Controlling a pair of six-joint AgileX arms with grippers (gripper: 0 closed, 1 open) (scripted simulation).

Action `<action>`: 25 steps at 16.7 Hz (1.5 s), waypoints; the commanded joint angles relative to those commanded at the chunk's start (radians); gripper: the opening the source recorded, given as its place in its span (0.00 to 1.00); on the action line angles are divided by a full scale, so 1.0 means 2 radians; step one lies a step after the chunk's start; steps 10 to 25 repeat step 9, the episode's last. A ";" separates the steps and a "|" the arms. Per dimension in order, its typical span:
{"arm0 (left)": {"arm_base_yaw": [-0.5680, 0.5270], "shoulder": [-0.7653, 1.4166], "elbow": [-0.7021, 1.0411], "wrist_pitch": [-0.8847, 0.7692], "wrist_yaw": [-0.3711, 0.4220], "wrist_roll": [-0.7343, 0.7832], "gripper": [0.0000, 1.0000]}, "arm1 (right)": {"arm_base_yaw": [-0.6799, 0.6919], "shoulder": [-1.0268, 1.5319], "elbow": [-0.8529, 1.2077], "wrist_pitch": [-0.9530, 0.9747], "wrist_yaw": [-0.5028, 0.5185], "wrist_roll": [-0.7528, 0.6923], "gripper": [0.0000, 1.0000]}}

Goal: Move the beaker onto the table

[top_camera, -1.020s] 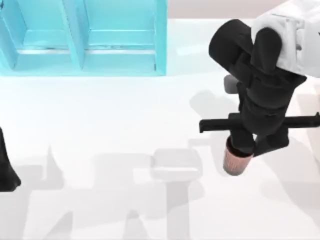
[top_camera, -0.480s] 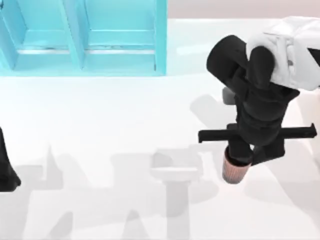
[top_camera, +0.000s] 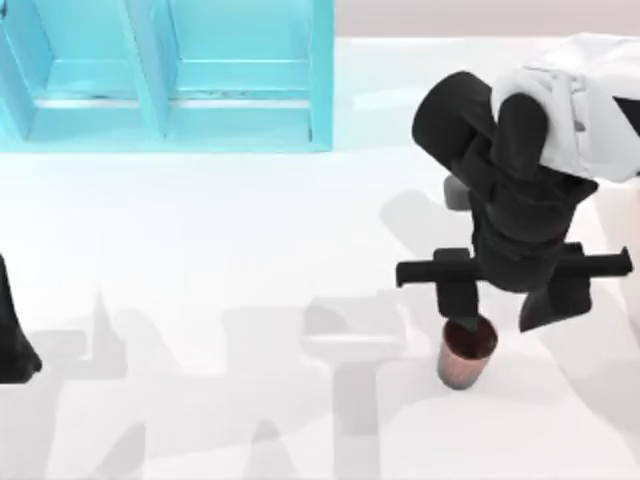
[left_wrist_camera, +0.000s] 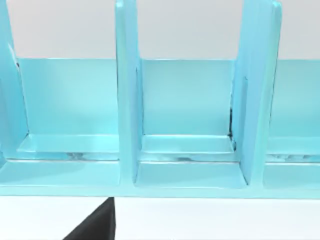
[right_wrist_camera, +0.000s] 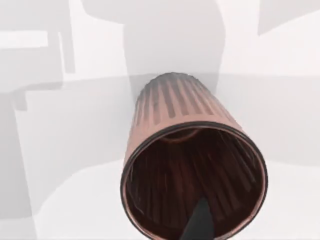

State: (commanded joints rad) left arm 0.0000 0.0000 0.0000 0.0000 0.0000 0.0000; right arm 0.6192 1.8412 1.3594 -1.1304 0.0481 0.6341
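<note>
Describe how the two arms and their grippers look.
The right arm is bulky, matte black and rounded, with a white boxy housing near the top and a thin black crossbar above the right gripper. The left arm is a plain black tapered shape at the table's left edge.

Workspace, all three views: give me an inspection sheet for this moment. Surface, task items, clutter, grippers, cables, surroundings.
Surface: white glossy table, bare apart from shadows.
Job's things: beaker upright on the table toward the right side, dark inside facing up; ribbed copper wall plain in the right wrist view.
Clutter: nothing seen.
Grippers: right gripper just above the beaker, fingers spread, one finger over the rim, the other well clear to the side; not clamped on the beaker. Left arm parked at the table's left edge.
Cables: nothing seen.
Surroundings: turquoise shelf unit at the far left of the table, visible compartments hold nothing; also faced by the left wrist view.
</note>
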 joint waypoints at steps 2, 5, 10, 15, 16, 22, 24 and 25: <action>0.000 0.000 0.000 0.000 0.000 0.000 1.00 | 0.000 0.000 0.000 0.000 0.000 0.000 0.90; 0.000 0.000 0.000 0.000 0.000 0.000 1.00 | 0.000 0.000 0.000 0.000 0.000 0.000 1.00; 0.000 0.000 0.000 0.000 0.000 0.000 1.00 | 0.000 0.000 0.000 0.000 0.000 0.000 1.00; 0.000 0.000 0.000 0.000 0.000 0.000 1.00 | 0.000 0.000 0.000 0.000 0.000 0.000 1.00; 0.000 0.000 0.000 0.000 0.000 0.000 1.00 | 0.000 0.000 0.000 0.000 0.000 0.000 1.00; 0.000 0.000 0.000 0.000 0.000 0.000 1.00 | 0.000 0.000 0.000 0.000 0.000 0.000 1.00; 0.000 0.000 0.000 0.000 0.000 0.000 1.00 | 0.000 0.000 0.000 0.000 0.000 0.000 1.00; 0.000 0.000 0.000 0.000 0.000 0.000 1.00 | 0.000 0.000 0.000 0.000 0.000 0.000 1.00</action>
